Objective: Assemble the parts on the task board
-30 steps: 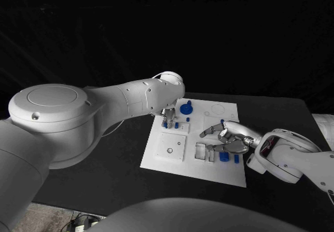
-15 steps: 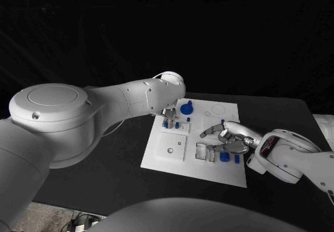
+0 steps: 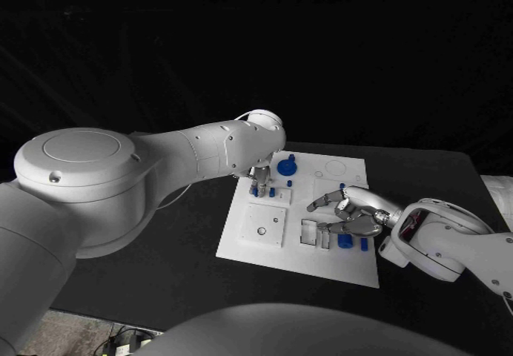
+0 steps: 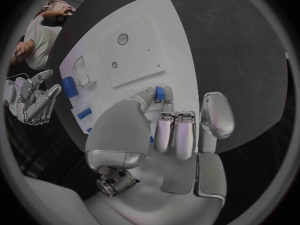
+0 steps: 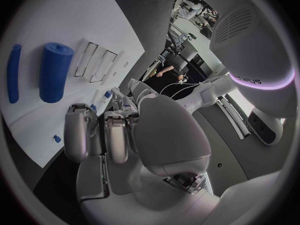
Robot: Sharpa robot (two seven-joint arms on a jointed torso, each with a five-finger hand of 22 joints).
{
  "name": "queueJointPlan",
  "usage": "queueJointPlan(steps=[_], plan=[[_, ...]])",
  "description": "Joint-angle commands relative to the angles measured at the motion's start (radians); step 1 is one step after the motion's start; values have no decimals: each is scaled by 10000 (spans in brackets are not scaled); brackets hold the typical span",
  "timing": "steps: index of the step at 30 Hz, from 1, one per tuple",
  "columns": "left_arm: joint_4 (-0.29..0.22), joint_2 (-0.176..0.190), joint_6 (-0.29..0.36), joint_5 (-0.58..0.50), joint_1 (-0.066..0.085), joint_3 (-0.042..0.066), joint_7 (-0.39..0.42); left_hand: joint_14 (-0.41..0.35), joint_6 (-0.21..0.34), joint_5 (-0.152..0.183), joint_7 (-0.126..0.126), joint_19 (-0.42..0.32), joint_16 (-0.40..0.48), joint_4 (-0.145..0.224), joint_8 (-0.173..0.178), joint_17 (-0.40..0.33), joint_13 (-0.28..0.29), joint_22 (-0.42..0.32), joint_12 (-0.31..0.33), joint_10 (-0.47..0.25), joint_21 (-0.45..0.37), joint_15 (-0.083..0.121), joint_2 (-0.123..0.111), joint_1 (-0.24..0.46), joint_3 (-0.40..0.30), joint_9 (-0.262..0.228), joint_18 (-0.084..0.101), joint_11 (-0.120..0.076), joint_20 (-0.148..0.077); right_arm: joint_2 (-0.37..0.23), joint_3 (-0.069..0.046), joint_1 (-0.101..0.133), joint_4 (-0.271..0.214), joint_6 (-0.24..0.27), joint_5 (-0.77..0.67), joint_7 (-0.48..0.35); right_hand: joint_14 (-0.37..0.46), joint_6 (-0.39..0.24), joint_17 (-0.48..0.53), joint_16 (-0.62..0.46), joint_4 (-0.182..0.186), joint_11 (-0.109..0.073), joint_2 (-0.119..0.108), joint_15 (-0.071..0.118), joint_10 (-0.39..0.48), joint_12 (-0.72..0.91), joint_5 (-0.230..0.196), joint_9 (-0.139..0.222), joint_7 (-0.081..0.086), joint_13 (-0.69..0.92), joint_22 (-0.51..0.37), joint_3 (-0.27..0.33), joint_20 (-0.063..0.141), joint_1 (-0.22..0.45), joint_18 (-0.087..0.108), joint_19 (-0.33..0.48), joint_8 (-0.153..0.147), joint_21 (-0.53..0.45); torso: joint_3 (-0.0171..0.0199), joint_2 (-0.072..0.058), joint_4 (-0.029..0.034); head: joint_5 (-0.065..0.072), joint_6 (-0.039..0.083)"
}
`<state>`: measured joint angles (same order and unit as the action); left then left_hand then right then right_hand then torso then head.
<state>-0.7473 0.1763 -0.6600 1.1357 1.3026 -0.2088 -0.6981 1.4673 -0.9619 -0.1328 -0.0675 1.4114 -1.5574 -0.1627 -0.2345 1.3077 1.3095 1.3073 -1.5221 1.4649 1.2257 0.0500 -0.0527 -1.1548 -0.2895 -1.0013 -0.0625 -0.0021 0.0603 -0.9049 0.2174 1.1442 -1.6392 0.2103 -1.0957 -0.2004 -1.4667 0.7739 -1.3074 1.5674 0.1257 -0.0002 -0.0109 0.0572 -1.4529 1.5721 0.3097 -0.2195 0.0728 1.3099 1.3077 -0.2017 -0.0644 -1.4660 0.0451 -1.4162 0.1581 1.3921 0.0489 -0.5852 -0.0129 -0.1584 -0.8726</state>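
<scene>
The black table (image 3: pixel 160 245) carries the white task board (image 3: pixel 305 256), a long rectangle whose long axis runs away from the robot, tilted slightly toward its right at the far end.

The left arm (image 3: pixel 160 159) reaches across to the board's far left part, and the left hand (image 3: pixel 260 176) hangs fingers-down over it. In the left wrist view this left hand (image 4: pixel 169 130) has its fingers curled in, with a small blue part (image 4: pixel 159 92) at the fingertips just over the board; it seems to be pinched there, though the fingers hide the contact.

The right arm (image 3: pixel 449 237) comes in over the board's right edge. The right hand (image 3: pixel 348 208) hovers above the board's middle with fingers bent but apart, grasping nothing.

Near the far end stands a blue round part (image 3: pixel 287 166). Below the right hand a thick blue cylinder (image 3: pixel 344 239) lies on the board with its long axis along the board's length; the right wrist view shows the same cylinder (image 5: pixel 55 71) beside a thin blue pin (image 5: pixel 14 73) lying parallel to it, close but apart. Next to the cylinder sit two narrow rectangular slots (image 3: pixel 314 233), also lengthwise. Two short blue pegs (image 3: pixel 263 192) stand just under the left hand.
</scene>
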Motion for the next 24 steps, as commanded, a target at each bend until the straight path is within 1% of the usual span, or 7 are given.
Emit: queueJointPlan(steps=[1,3,4,9,17,24], plan=[[-50,-14,-271,74,-64,-28,-1076,944,135,180,-23,86,-4,-52,8,2521,2044,1695,18,384,-53,-20,-75,107,116,-120,-76,38,26,9,2,-9,4,-167,-71,-70,-1041,58,-2634,34,5,-50,-9,-70,-1179,-13,-29,-14,11,2609,1947,-43,-1,86,65,46,46,-38,0,5,3,-8,0],[-62,-12,-279,95,-64,-29,-1078,942,195,363,-47,93,0,-119,9,2518,2047,1697,18,386,-56,-38,-80,163,188,-225,-75,57,40,9,2,-9,5,-166,-70,-73,-1041,58,-2634,34,5,-50,-9,-70,-1179,-13,-29,-14,11,2609,1947,-43,-1,86,65,46,46,-38,-1,3,2,-6,0],[-64,-11,-281,102,-64,-29,-1078,940,204,390,-51,92,2,-134,9,2517,2048,1697,16,388,-59,-41,-82,176,203,-245,-76,61,43,9,2,-9,5,-166,-70,-73,-1041,58,-2634,34,5,-50,-9,-70,-1179,-13,-29,-14,11,2609,1947,-43,-1,86,65,46,46,-38,-2,3,1,-5,0],[-92,3,-293,143,-64,-30,-1091,940,227,430,-57,89,2,-153,15,2516,2029,1694,35,363,-73,-46,-84,190,225,-275,-79,69,46,5,2,-10,1,-165,-69,-75,-1041,58,-2634,34,5,-50,-9,-70,-1179,-13,-29,-14,11,2609,1947,-43,-1,86,65,46,46,-38,3,3,2,-16,0],[-137,27,-312,206,-63,-32,-1136,948,267,465,-70,97,-9,-173,29,2526,2039,1697,27,375,-64,-51,-98,206,253,-306,-77,78,51,-5,2,-11,-1,-169,-69,-75,-1041,58,-2634,34,5,-50,-9,-70,-1179,-13,-29,-14,11,2609,1947,-43,-1,86,65,46,46,-38,-1,0,3,-21,0],[-173,23,-348,248,-62,-32,-1193,1020,410,681,-107,174,-112,-284,40,2612,2067,1730,5,410,53,-57,-126,278,383,-482,-56,81,63,-13,2,-13,-4,-169,-69,-76,-1041,58,-2634,34,5,-50,-9,-70,-1179,-13,-29,-14,11,2609,1947,-43,-1,86,65,46,46,-38,-3,0,1,-37,0]])
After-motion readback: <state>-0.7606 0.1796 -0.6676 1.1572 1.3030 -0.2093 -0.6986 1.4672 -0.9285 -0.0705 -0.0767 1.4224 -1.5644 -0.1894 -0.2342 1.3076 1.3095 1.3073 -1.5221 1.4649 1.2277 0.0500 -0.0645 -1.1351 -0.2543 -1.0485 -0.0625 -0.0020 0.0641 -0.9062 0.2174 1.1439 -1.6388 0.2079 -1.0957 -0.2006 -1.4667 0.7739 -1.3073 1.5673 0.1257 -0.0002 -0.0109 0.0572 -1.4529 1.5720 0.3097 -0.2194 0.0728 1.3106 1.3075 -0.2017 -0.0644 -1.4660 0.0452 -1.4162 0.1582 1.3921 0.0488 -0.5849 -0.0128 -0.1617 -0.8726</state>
